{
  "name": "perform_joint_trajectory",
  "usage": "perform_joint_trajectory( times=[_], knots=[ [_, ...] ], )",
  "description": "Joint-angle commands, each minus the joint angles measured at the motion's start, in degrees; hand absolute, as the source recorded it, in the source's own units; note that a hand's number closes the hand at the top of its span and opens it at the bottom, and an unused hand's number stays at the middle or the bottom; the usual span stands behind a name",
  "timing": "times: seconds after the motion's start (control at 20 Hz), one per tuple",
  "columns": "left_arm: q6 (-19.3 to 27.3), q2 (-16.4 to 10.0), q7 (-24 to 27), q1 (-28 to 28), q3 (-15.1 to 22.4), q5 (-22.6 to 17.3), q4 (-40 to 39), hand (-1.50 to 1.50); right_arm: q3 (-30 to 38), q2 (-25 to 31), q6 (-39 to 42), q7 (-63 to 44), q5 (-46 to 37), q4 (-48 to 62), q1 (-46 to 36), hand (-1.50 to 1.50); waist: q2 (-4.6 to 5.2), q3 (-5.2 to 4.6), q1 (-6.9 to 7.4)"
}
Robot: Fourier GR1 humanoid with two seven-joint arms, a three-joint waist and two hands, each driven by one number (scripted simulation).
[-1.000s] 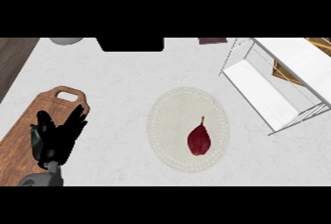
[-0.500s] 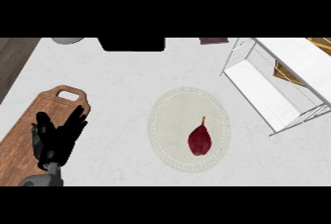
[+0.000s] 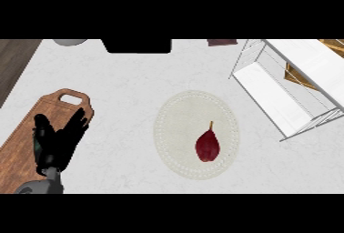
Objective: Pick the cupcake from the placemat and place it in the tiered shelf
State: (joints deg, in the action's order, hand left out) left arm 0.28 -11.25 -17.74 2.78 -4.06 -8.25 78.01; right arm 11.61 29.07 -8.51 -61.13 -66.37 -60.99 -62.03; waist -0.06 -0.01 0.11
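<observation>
Dark red fruit (image 3: pixel 208 146): the task's "cupcake", on placemat (image 3: pixel 176 118), counter centre.
Tiered shelf (image 3: pixel 269 86): right rear corner, without fruit.
Left hand (image 3: pixel 57 145): fingers spread, resting over cutting board (image 3: pixel 20 154).
Progress: seemingly unstarted.

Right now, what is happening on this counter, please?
Nothing is being handled. The left hand rests open, fingers up, over the wooden cutting board at the left; the right hand is not in view. A dark red pear-shaped item with a stem lies untouched on the round placemat in the middle. The white tiered shelf stands at the upper right.
</observation>
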Motion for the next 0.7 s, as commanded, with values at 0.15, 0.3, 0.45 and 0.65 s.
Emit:
perform_joint_trajectory(
  times=[0.15,0.3,0.45,0.65],
  knots=[
    [1.58,1.85,0.34,1.56,1.42,1.66,-0.49,0.00,6.10,-3.08,-12.74,-4.31,-0.44,-4.74,-0.55,-1.50,0.18,0.03,0.38],
    [0.58,1.28,0.46,-0.14,1.34,1.40,0.06,0.00,10.04,-2.44,-15.18,-1.54,1.76,-6.42,-0.56,-1.50,0.17,0.05,0.47],
    [0.12,1.05,1.94,0.19,0.11,0.78,-1.92,0.00,11.32,-4.33,-17.03,-2.46,1.28,-12.82,0.08,-1.50,-0.11,0.01,-0.26],
    [0.52,0.86,0.54,-1.61,0.26,0.98,0.44,0.00,12.17,-4.23,-20.04,-4.52,-5.51,-16.15,1.42,-1.50,-0.13,-0.01,0.14]
  ],
)
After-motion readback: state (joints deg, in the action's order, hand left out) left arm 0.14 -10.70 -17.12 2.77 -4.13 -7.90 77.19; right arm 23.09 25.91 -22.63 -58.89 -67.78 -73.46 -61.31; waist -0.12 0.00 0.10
